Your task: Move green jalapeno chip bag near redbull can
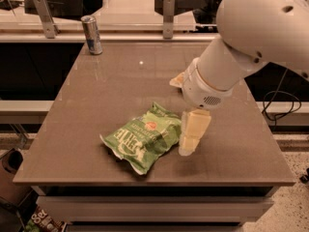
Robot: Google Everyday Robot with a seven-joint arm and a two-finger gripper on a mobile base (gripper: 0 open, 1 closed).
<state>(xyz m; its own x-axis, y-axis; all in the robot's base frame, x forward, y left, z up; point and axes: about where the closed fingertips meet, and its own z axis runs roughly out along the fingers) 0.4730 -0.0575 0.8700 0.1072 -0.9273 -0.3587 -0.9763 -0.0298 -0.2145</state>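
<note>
The green jalapeno chip bag (143,138) lies flat on the brown table (96,95), near the front middle. The redbull can (91,35) stands upright at the table's far left corner, well away from the bag. My gripper (191,137) hangs down from the big white arm (241,47) just at the bag's right edge, its tip close to the table top. The small dark-blue wrapped bar is hidden behind the arm.
A raised ledge with two metal posts (168,16) runs along the table's far edge. A cable (280,100) hangs off to the right. The floor and a dark bin (10,162) lie at the lower left.
</note>
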